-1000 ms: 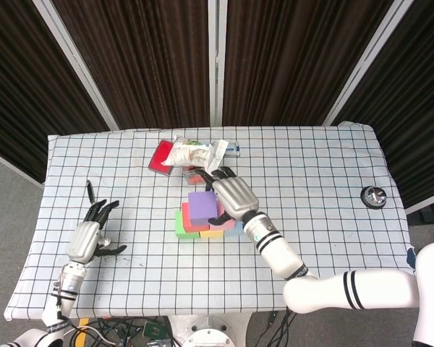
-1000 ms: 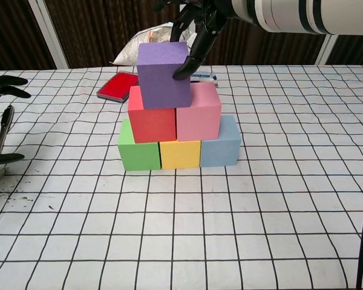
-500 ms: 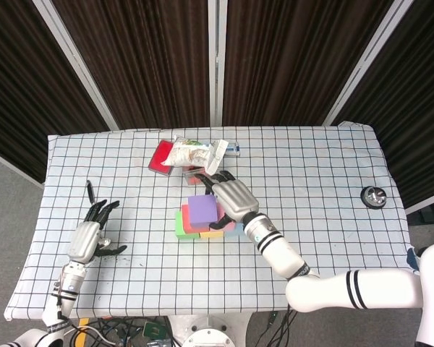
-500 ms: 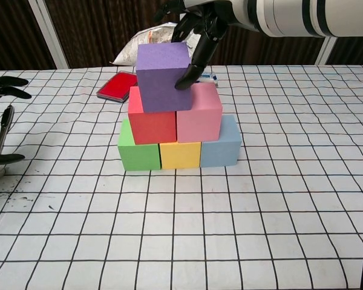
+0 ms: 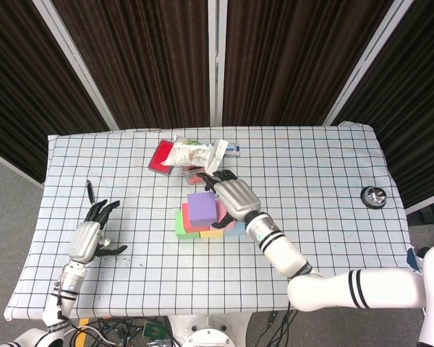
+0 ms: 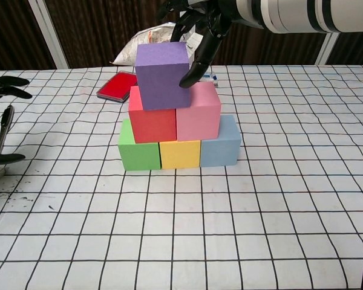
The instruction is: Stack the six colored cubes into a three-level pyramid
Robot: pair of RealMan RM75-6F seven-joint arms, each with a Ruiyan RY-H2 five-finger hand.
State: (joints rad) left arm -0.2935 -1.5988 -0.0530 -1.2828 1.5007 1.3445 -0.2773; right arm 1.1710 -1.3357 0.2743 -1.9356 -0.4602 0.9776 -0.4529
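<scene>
Dark curtains behind, checked tablecloth [image 6: 278,199] below; I work at mid-frame.

My right hand [image 5: 236,196] sits at the right flank of the purple cube [image 6: 162,75]. Chest view shows one fingertip against the cube's right face, about halfway up. I can't see an opposing grip from here, so I read the hand as unclenched and nudging, not holding. Purple cube rests on the red cube [image 6: 152,121] and pink cube [image 6: 198,114], but sits left of centre, mostly over the red. Below them the green cube [image 6: 138,151], yellow cube [image 6: 179,153] and blue cube [image 6: 221,144] form the base row, touching.

To finish well, I judge: the top cube wants shifting right, over the seam. Pushing from the right side would take it the wrong way, so come round to its left face, push slow and level, and keep clear of the pink cube. Withdraw straight up.

Against half a second ago: the purple cube sat much as it does now. My fingertip is much where it was.

My left hand [image 5: 89,235] lies lower left in the head view, fingers spread, empty, beside a spoon [image 6: 2,132].
</scene>
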